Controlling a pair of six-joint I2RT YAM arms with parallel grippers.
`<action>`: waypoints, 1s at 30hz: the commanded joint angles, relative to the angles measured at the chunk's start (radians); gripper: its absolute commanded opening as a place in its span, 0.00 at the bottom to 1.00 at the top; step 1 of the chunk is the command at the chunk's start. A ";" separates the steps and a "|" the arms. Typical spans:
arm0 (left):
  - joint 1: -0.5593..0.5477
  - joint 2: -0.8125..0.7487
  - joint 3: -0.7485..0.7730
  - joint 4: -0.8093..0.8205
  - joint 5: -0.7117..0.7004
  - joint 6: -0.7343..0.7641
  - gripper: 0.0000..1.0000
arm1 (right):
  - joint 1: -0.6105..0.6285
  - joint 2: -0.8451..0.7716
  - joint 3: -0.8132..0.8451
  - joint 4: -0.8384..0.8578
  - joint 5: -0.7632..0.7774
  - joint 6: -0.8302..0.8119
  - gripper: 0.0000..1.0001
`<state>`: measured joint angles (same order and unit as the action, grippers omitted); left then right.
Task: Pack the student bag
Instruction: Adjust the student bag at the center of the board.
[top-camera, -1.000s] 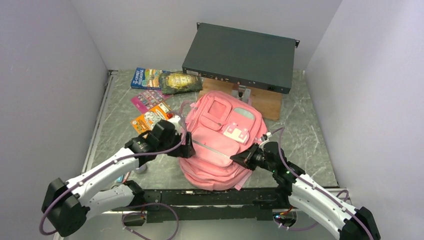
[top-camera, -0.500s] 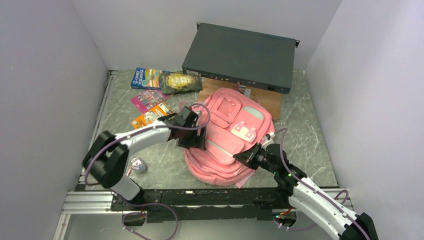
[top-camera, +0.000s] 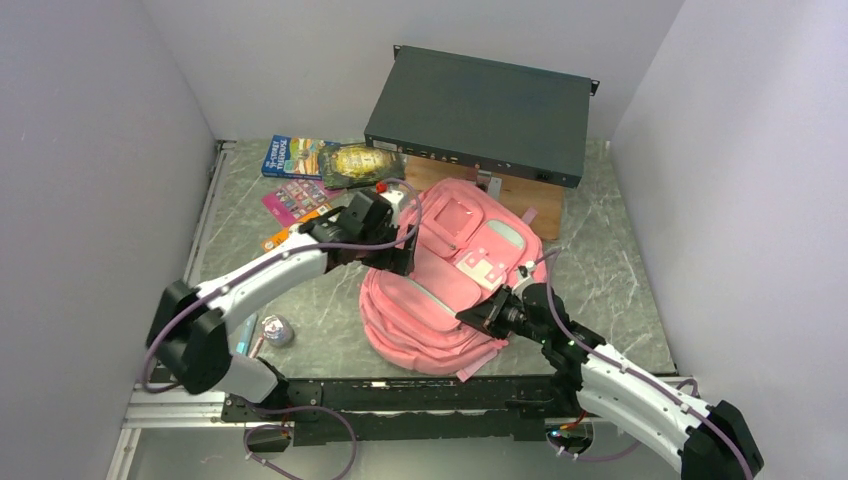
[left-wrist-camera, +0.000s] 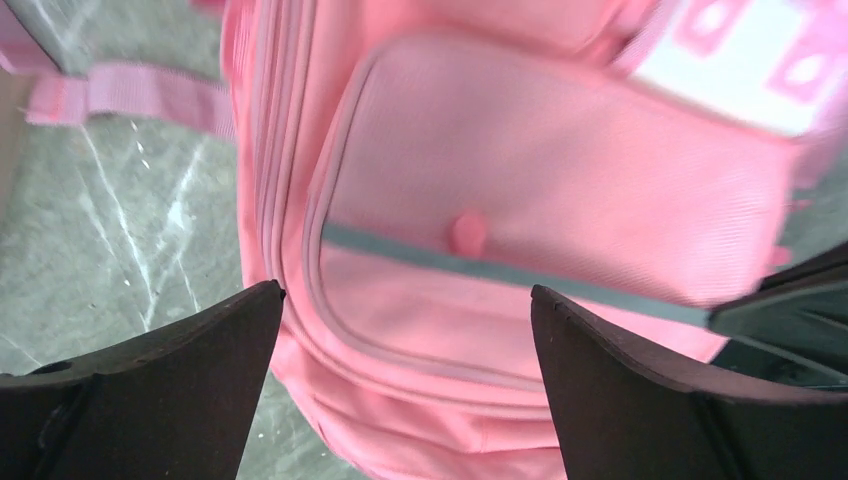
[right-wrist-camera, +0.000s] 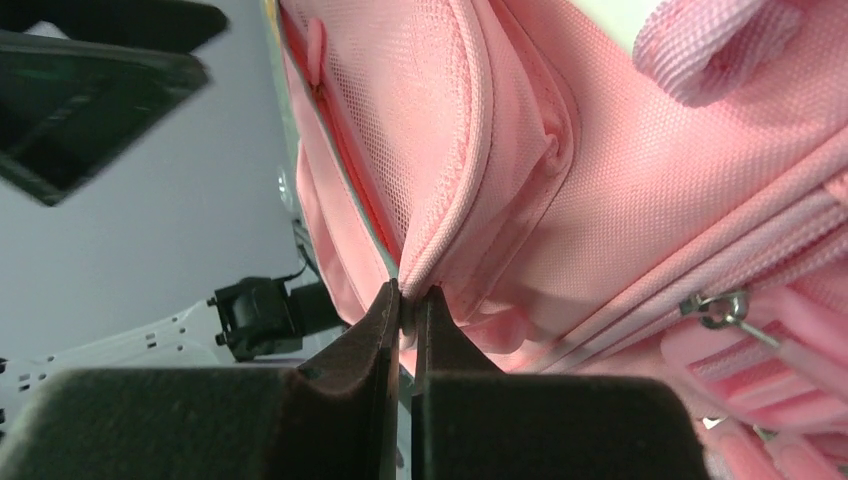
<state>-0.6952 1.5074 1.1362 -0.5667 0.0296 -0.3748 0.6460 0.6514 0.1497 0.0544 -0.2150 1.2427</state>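
**Pinching the student bag: right hand clamped, left hand spread wide**

The right hand is pinching the zip edge of a front pocket, fingers closed on the fabric. The left hand is hovering over the bag, holding nothing. The bag is lying between both hands on the marbled counter, with pale walls around. Books are lying beyond the left hand.

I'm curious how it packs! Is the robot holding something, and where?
The right hand pinches the student bag by the piped edge of a front pocket. The left hand is open over the bag, gripping nothing.
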 joint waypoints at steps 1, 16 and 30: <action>-0.007 -0.180 -0.055 0.093 0.020 0.010 1.00 | 0.027 -0.005 0.131 -0.135 -0.083 0.001 0.00; -0.007 -0.428 -0.360 0.230 0.151 -0.225 1.00 | 0.041 0.081 0.363 -0.622 -0.083 0.001 0.00; -0.023 -0.409 -0.549 0.449 0.163 -0.336 1.00 | 0.039 0.067 0.414 -0.600 0.178 0.001 0.99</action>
<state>-0.7105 1.1099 0.6033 -0.2386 0.2100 -0.6914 0.6800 0.7559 0.5125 -0.5571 -0.2481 1.2442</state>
